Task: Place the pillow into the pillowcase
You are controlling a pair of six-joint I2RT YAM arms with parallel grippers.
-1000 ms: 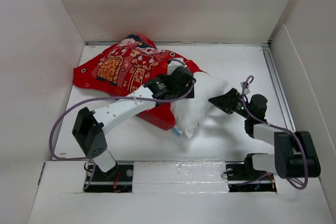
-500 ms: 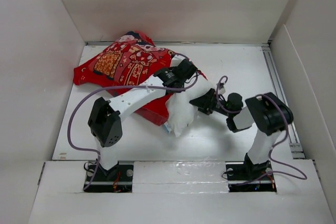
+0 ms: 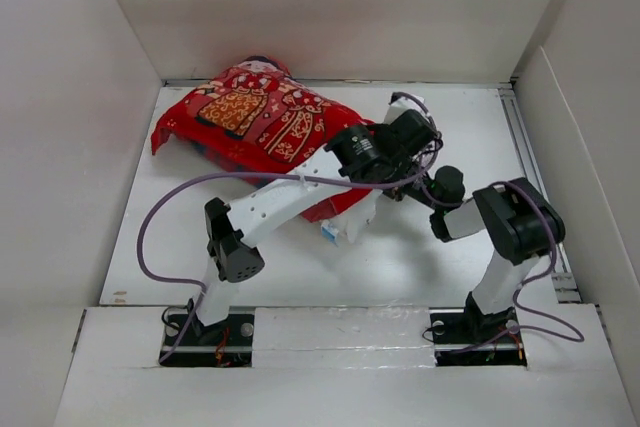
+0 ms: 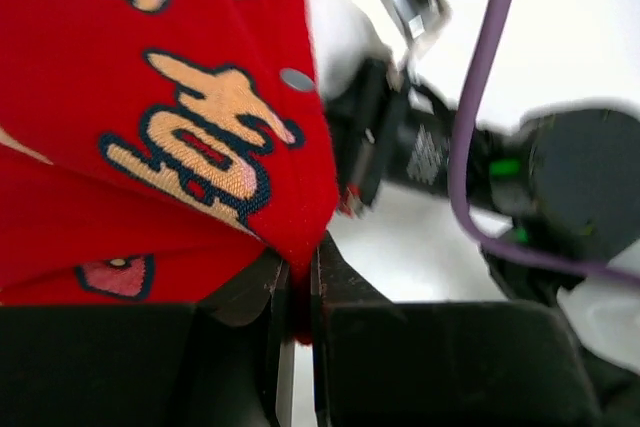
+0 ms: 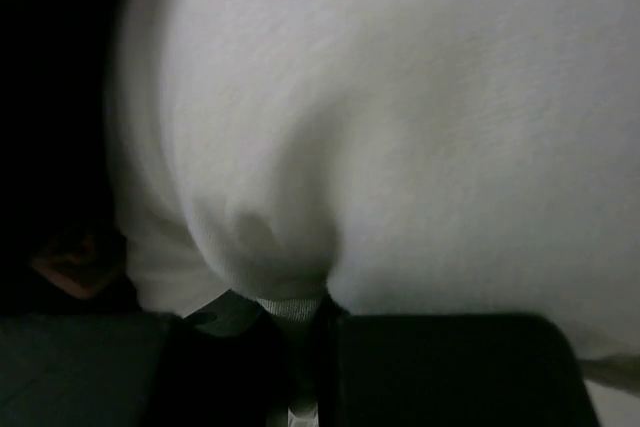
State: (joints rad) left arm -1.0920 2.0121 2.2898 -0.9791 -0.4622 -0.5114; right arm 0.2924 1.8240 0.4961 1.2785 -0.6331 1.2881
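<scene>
Pillowcase (image 4: 150, 97) pinched in left end effector (image 4: 298, 299), pillow (image 5: 420, 117) in right end effector (image 5: 300, 322)

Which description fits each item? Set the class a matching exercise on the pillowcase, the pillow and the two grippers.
Column one:
1. pillowcase
2. pillow
3. left gripper
4. right gripper

Column two:
A. shut on white fabric
B. red with gold print
C. shut on red cloth
D. plain white and soft

Pairs: 1-B, 2-D, 3-C, 4-A.
</scene>
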